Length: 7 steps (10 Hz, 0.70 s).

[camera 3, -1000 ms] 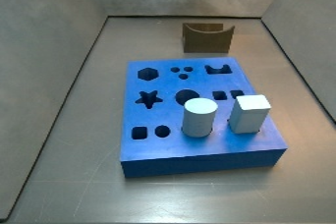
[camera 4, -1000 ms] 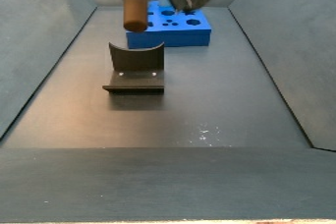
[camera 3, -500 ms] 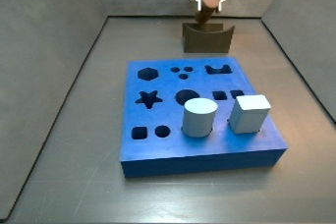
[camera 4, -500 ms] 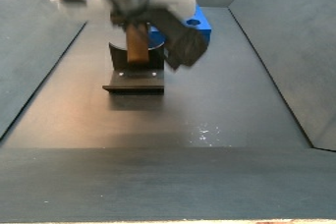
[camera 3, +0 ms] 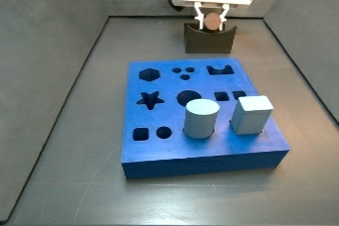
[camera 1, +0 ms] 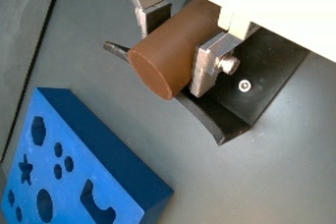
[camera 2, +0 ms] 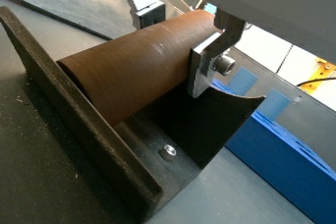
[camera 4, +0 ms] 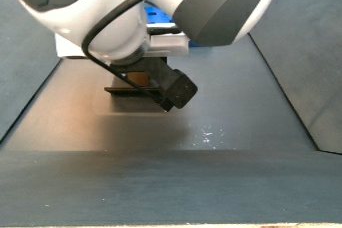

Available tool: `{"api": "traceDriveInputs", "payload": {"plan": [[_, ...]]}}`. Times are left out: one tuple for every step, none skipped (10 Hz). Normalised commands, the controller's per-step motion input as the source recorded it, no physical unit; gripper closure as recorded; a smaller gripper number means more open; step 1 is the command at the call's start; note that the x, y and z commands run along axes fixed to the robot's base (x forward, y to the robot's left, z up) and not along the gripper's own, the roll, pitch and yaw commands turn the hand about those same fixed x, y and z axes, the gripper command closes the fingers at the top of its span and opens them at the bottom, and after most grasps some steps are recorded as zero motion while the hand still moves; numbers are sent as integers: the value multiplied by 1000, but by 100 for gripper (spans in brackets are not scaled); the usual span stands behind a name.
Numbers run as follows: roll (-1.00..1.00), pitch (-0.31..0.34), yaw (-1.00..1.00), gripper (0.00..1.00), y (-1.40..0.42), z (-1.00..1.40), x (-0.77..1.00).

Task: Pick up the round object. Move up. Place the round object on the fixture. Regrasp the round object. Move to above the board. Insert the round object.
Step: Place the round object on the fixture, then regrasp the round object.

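Looking through both wrist views, we see the gripper (camera 1: 182,39) with its two flat silver fingers (camera 2: 210,59) clamped on the round object (camera 1: 175,51), a smooth matte brown cylinder lying in the curved notch of the dark fixture (camera 2: 125,159), with the blue board (camera 1: 73,174) beside it. Turning to a side view, we count one board (camera 3: 201,116) carrying one pale cylinder (camera 3: 200,119) and one pale cube (camera 3: 252,114), with the gripper (camera 3: 209,18) down at the fixture (camera 3: 208,40) behind it. Checking a side view from the opposite end, we find the arm hiding most of the fixture (camera 4: 131,89).
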Motion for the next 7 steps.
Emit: {"api": "traceDriveInputs", "payload": {"plan": [[-216,-88,-170,100,101,-246,71],[-207,-93,-130,100,100,-245,67],[-207,-93,-103,100,99,-246,67],[0,0,0,0,0,0,0],[136,-53,8,0,0,1000,0],[138,-47,14,0,2,1000,-6],[131,-10,32,0,0,1000,-31]]}}
